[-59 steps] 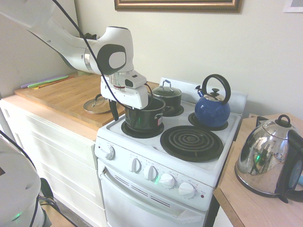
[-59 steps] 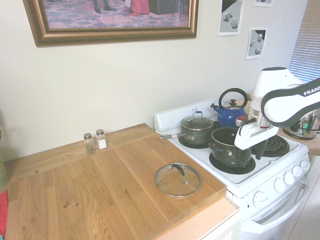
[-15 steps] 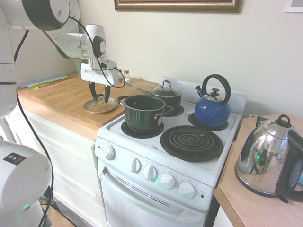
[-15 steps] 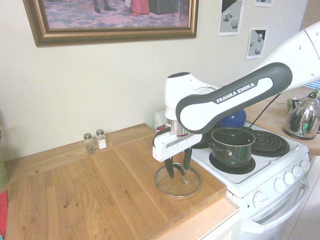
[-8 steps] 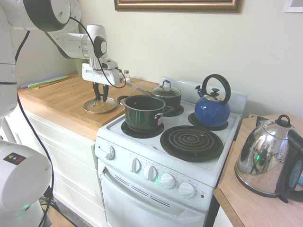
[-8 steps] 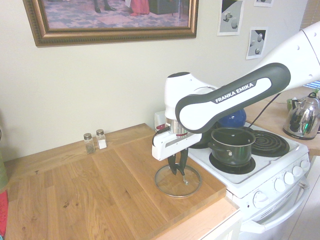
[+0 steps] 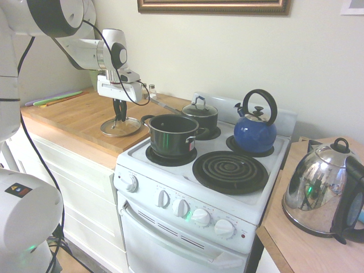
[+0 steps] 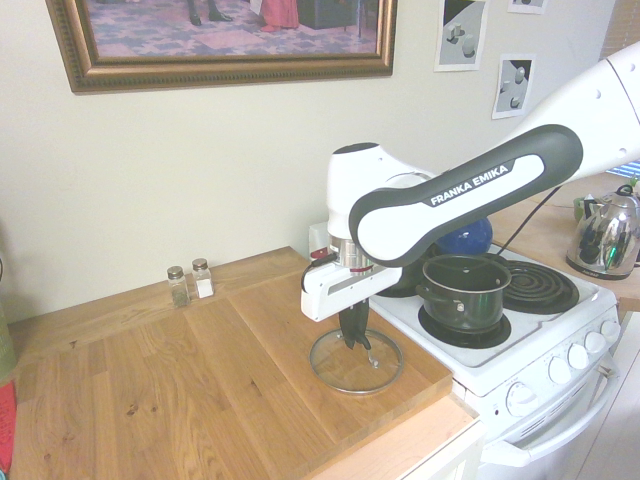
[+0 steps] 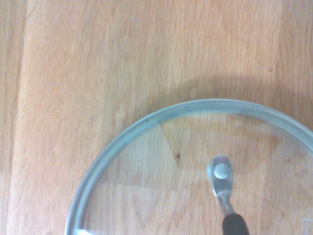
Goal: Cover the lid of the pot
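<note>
Lid [image 8: 355,361]: flat on counter [image 8: 200,380], handle clamped by gripper [image 8: 353,336]; grasp step, next lift and carry onto open pot [image 8: 463,291].

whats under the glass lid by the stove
Only the wooden counter, seen through the glass of the lid, which lies flat on it. The gripper is shut on the lid's handle and covers that part.
</note>
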Action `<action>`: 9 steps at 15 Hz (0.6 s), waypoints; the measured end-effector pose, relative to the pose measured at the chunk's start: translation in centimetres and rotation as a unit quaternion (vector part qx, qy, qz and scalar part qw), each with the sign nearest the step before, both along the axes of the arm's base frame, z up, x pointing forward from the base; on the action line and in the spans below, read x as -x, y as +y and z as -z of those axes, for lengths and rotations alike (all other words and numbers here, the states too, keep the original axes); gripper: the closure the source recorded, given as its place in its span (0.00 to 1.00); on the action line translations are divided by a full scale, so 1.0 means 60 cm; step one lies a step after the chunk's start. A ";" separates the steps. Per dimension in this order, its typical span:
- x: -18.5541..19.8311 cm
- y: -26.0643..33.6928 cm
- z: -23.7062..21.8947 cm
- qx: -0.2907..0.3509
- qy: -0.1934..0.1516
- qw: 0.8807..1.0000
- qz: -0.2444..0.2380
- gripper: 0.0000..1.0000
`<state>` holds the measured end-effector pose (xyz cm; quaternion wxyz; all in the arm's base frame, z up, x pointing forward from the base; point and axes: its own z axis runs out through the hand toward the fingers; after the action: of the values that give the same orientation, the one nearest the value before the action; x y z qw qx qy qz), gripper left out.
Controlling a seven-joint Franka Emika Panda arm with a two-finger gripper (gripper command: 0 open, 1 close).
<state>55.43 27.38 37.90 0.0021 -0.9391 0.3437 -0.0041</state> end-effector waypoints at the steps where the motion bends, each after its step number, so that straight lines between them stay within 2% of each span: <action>1: 0.003 0.005 -0.016 -0.002 -0.007 1.000 -0.001 1.00; 4: 0.019 0.020 -0.098 -0.009 -0.033 0.999 -0.002 1.00; 9: 0.031 0.013 -0.284 -0.021 -0.065 0.998 0.008 1.00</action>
<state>53.59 28.16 54.93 0.0443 -0.9338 0.3502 -0.0582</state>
